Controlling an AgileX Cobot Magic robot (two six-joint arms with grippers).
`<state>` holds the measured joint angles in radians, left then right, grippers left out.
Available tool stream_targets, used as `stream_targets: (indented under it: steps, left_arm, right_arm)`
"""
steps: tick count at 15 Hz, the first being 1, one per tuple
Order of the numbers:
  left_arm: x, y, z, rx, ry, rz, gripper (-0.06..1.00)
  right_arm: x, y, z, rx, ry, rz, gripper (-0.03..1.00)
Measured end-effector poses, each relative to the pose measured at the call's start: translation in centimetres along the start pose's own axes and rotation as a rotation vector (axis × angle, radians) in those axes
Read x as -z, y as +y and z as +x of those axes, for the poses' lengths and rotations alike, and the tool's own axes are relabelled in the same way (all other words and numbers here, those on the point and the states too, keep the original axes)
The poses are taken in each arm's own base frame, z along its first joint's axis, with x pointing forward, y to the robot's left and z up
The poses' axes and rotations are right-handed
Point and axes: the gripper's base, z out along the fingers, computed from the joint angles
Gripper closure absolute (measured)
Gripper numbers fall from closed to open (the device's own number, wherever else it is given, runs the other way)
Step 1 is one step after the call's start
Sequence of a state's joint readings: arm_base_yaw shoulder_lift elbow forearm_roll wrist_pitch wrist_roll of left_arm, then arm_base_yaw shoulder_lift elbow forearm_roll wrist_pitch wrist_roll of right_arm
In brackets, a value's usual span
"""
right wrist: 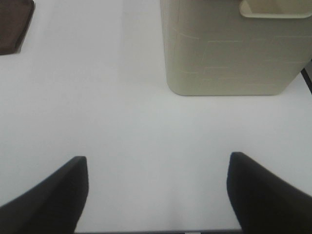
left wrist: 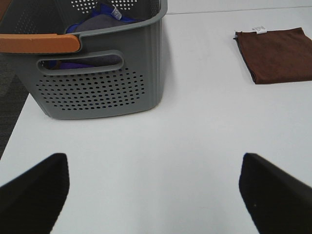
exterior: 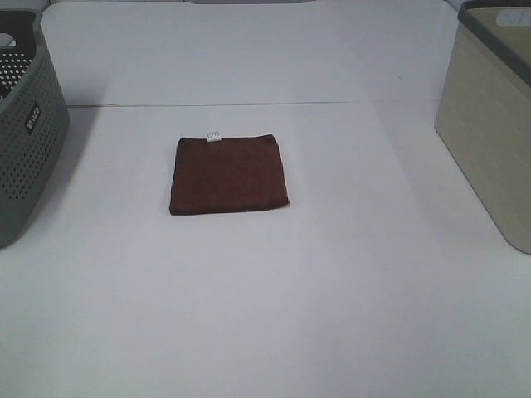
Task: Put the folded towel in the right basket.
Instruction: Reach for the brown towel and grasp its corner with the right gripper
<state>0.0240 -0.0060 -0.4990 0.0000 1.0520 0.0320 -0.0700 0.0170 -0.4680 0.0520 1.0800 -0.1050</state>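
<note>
The folded towel (exterior: 229,175), dark reddish-brown with a small white tag on its far edge, lies flat on the white table near the middle. It also shows in the left wrist view (left wrist: 278,54) and as a corner in the right wrist view (right wrist: 13,24). The right basket (exterior: 489,124), beige with a dark grey rim, stands at the right edge; the right wrist view shows its wall (right wrist: 229,53). My left gripper (left wrist: 153,195) is open and empty over bare table, well short of the towel. My right gripper (right wrist: 156,192) is open and empty, in front of the beige basket.
A grey perforated basket (exterior: 25,124) with a black label stands at the left edge; the left wrist view (left wrist: 97,78) shows it holding blue and grey cloth, with an orange handle. Neither arm shows in the exterior high view. The white table (exterior: 265,315) runs to the front.
</note>
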Motion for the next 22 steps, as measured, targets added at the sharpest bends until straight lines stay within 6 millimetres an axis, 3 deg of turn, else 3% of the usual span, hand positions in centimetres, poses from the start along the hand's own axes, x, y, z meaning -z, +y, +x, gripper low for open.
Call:
stream_targets:
  steps: [7, 10, 12, 16, 17, 22]
  left_arm:
    - [0.0, 0.0, 0.0, 0.000, 0.000, 0.000, 0.06]
    - [0.0, 0.0, 0.0, 0.000, 0.000, 0.000, 0.06]
    - [0.0, 0.0, 0.0, 0.000, 0.000, 0.000, 0.06]
    - [0.0, 0.0, 0.0, 0.000, 0.000, 0.000, 0.06]
    - [0.0, 0.0, 0.0, 0.000, 0.000, 0.000, 0.06]
    - [0.0, 0.0, 0.0, 0.000, 0.000, 0.000, 0.06]
  right_arm:
    - [-4.9, 0.0, -7.4, -0.091, 0.134, -0.094, 0.20]
    - [-9.5, 0.1, -12.5, -0.082, 0.260, -0.182, 0.20]
    - [-12.5, 0.6, -14.3, -0.104, 0.314, -0.275, 0.21]
    - [-18.0, 1.8, -15.5, -0.157, 0.435, -0.468, 0.25]
    - [-21.0, 2.6, -15.4, -0.164, 0.483, -0.541, 0.26]
    - [-27.0, 9.5, -15.3, -0.049, 0.576, -0.656, 0.26]
